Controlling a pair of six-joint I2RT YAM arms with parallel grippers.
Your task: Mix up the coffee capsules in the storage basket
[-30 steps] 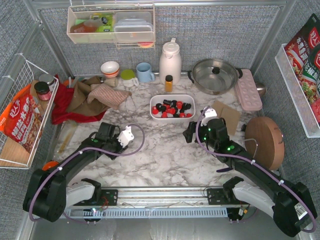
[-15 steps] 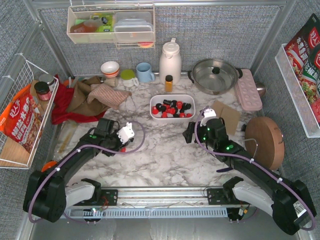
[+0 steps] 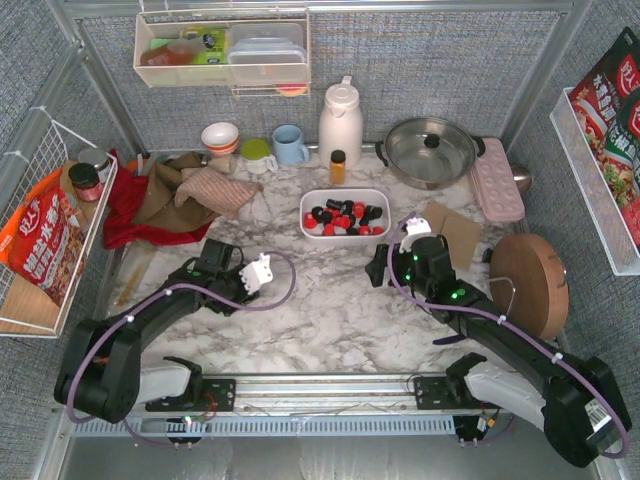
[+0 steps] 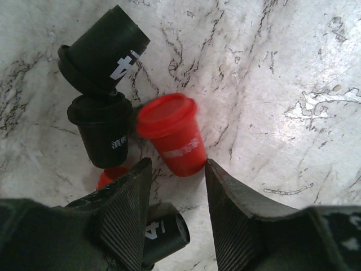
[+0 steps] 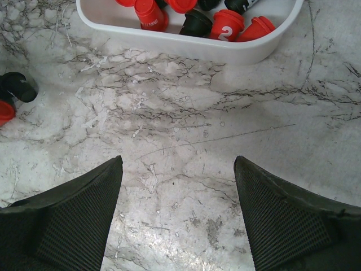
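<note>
We had the left gripper [image 4: 176, 164] spread over the near-left of the marble table [image 4: 293, 73], fingers either side of one loose red capsule [image 4: 172, 141] but not clamping it, with two black capsules [image 4: 101, 130] lying just left of it. The right gripper [image 5: 176, 175] was spread wide over bare marble and held nothing. Just beyond it sat the storage basket [image 5: 197, 53], mid-table, with the other coffee capsules [image 3: 344, 217] inside, red and black jumbled together.

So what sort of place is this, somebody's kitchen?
Likely a mock kitchen counter inside a test booth: a lidded pot, a white jug and a blue mug stand on the marble-look table, yet grey fabric walls enclose it.
</note>
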